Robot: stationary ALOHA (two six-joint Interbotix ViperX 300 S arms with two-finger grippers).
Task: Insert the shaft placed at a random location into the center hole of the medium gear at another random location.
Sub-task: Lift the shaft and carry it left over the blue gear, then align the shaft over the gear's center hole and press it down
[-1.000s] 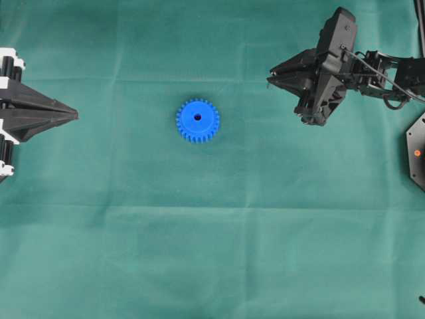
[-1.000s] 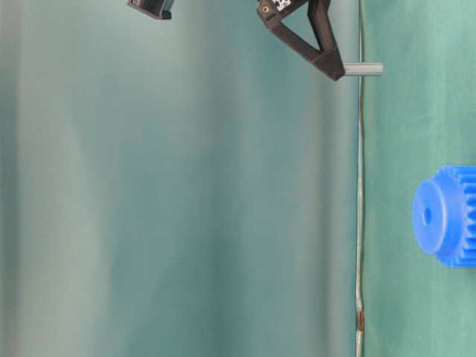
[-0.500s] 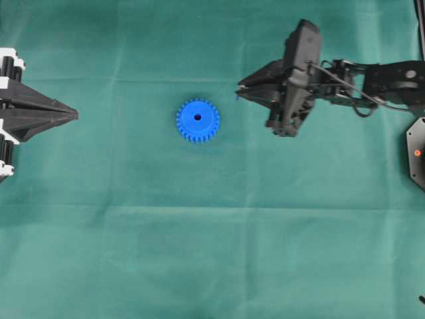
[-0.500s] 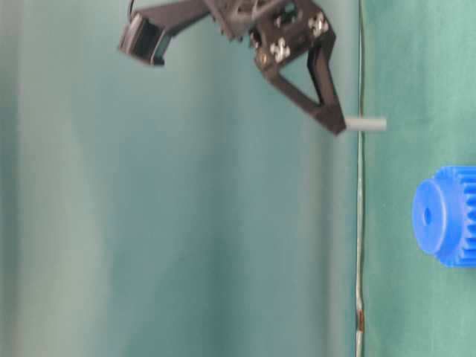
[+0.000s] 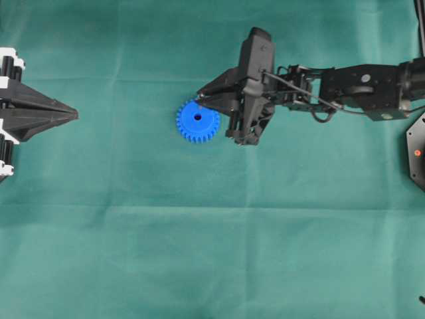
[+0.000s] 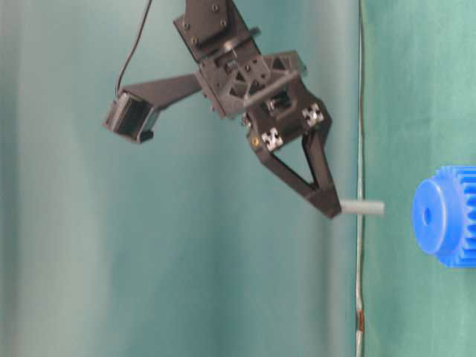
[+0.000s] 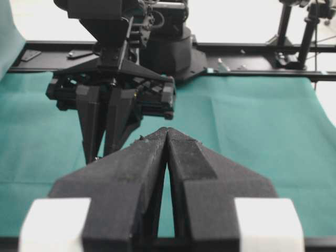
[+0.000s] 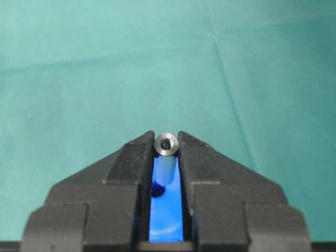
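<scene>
- The shaft (image 6: pixel 362 207) is pinched at the tips of my right hand (image 5: pixel 201 100); the table-level view shows it clear of the medium gear (image 6: pixel 445 216), pointing toward the green tabletop (image 6: pixel 416 89), roughly level with the center hole (image 6: pixel 427 216) but not in it.
- Overhead hides the shaft under the fingertips, which overlap the gear's upper right rim.
- The right wrist view alone shows the shaft's hollow end (image 8: pixel 167 142) between the pads, blue gear behind it.
- My left hand (image 7: pixel 167 132) sits pressed together and empty at the left edge, well apart from the gear.
- A second ago the right hand was far off to the upper right — it has swept in over the gear; the gear hasn't moved.
</scene>
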